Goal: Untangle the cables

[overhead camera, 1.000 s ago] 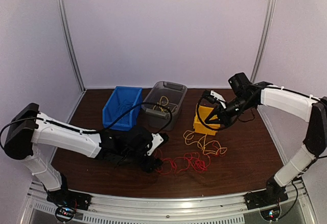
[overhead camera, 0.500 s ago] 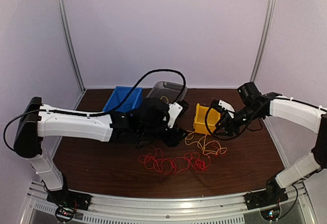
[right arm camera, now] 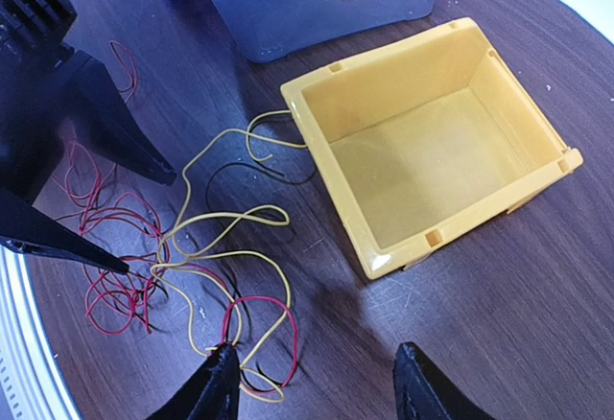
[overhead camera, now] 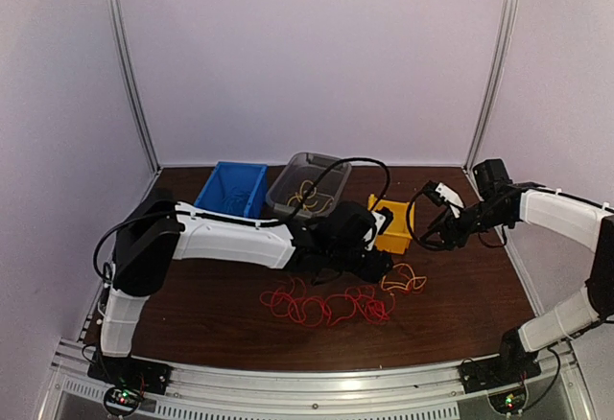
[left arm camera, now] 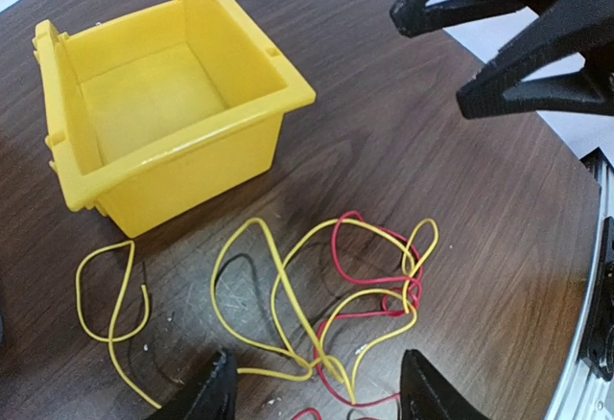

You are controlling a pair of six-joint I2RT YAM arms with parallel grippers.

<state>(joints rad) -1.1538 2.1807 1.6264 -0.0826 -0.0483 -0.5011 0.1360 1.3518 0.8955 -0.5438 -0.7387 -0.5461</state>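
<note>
The cables lie loose on the dark table: a yellow cable (left arm camera: 278, 286) looped through a red cable (left arm camera: 369, 267) just in front of the yellow bin (left arm camera: 192, 166), and a larger red tangle (overhead camera: 326, 305) nearer the front edge. My left gripper (left arm camera: 321, 396) hovers open over the yellow-red knot, with nothing between its fingers. My right gripper (right arm camera: 317, 391) is open and empty to the right of the yellow bin (right arm camera: 460, 219), its left fingertip (right arm camera: 216, 372) over the edge of a red-yellow loop (right arm camera: 259, 329). In the top view the left gripper (overhead camera: 376, 265) and right gripper (overhead camera: 430, 236) flank the bin.
A grey bin (overhead camera: 307, 163) at the back holds a thin yellow wire (overhead camera: 307, 193). A blue bin (overhead camera: 230, 190) stands to its left. The left arm's black hose (overhead camera: 360, 166) arches over the grey bin. The yellow bin is empty inside.
My left arm swept right, from left of the red tangle to the yellow cable beside the yellow bin. My right gripper opened and drew back to the right of the bin.
</note>
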